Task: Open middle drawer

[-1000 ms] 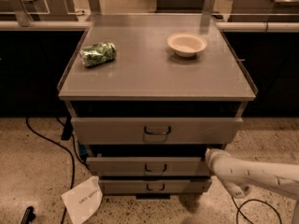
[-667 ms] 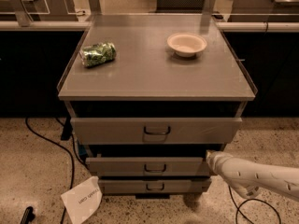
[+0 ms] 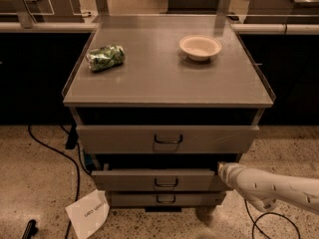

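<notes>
Tool (image 3: 223,170) barely shifted (beside middle drawer (image 3: 144,179)).

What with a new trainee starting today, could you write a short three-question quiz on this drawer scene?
1. True or false: seen from the camera, the white round bowl sits on the left half of the grey cabinet top.
2. The robot's gripper is closest to:
A. the right end of the grey metal middle drawer with the small dark loop handle
B. the green crumpled bag
C. the white paper sheet on the floor
3. How many drawer fronts does the cabinet show?

Key
1. False: the bowl is on the right half.
2. A: the gripper is low on the right, by the middle drawer's right end.
3. Three.
</notes>
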`<state>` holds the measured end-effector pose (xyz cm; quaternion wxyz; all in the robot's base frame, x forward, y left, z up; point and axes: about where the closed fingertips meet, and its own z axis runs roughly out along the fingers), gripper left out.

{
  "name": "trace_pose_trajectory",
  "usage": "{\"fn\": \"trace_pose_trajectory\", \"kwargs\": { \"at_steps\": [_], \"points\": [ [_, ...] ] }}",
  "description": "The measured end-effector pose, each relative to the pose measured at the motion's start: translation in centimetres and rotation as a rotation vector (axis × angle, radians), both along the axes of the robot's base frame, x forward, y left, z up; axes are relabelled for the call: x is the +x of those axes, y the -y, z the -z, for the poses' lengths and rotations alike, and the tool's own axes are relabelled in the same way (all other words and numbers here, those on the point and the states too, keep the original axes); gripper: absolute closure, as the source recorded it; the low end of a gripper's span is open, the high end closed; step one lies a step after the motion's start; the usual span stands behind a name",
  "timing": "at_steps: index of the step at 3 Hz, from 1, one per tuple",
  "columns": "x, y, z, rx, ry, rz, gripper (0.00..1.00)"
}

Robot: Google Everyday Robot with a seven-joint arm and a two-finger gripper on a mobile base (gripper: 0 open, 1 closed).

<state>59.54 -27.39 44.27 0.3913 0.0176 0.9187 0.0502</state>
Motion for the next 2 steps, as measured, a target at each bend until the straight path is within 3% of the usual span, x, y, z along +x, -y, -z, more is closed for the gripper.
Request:
{"fn": "trace_pose_trajectory", "kwargs": {
  "at_steps": [2],
  "points": [
    [-0.8, -1.6, 0.7, 0.005, -0.035, -0.066, 1.00]
  ]
}}
